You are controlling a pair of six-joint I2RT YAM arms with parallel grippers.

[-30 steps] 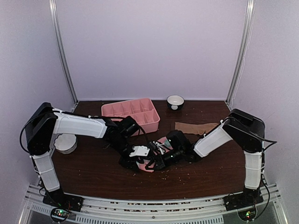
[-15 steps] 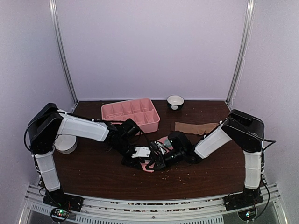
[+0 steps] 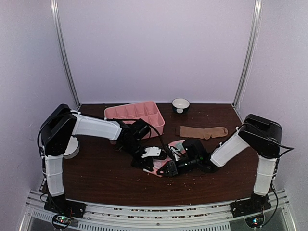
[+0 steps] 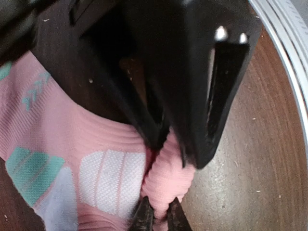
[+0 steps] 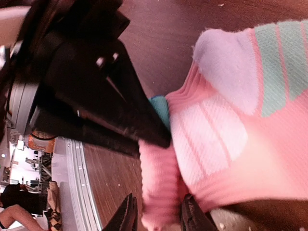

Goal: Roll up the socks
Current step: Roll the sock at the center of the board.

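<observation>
My left gripper (image 4: 160, 219) is pinched nearly closed on the ribbed cuff (image 4: 168, 179) of the pink sock (image 4: 62, 134), which lies on the table (image 3: 96, 178) between both arms. My right gripper (image 5: 159, 216) stands part-way apart either side of that same bunched cuff, and the tan sock (image 3: 204, 131) lies flat farther back, well apart. Both look light, limp and stretchy, grippy but apt to unroll, so I judge the thick cuff the best hold; I can read no brand or writing, only teal chevrons.

Pink sock (image 3: 177, 144), teal-and-white patches, cuff end bunched; tan sock (image 3: 203, 131) flat, apart beyond.
</observation>
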